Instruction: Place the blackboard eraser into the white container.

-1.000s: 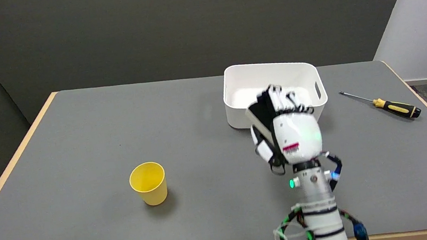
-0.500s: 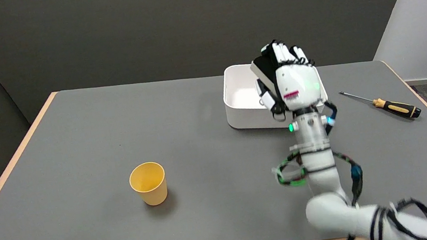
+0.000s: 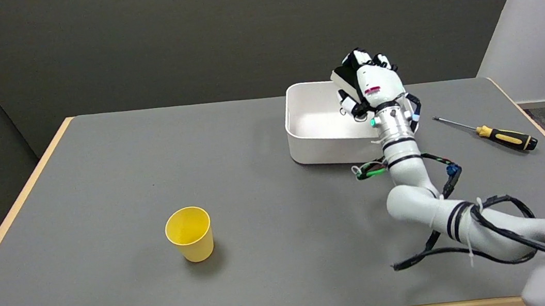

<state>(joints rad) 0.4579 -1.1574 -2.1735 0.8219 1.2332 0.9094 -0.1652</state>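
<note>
Grey worktop (image 3: pixel 266 185), wood-edged, against a dark far wall. White container (image 3: pixel 321 129) on the far right part, open top, floor bare as far as visible; right side hidden behind the arm. Right arm (image 3: pixel 411 182) in from the near right corner, bent up and over the container's near wall. Right hand (image 3: pixel 371 86) raised above the container's far right portion, back of the hand toward the camera. Fingers (image 3: pixel 352 106) wrapped on the blackboard eraser (image 3: pixel 346 75), only a dark block with a pale edge showing at the hand's far left side.

Progress, as judged: pickup done, carry done, eraser held in the air over the container. Left to do: lower, let go inside, pull the hand clear.

Elsewhere: yellow cup (image 3: pixel 190 233) upright, near left of centre, well apart. Screwdriver (image 3: pixel 493 132) with a yellow-and-black handle lying right of the container, apart from it.
</note>
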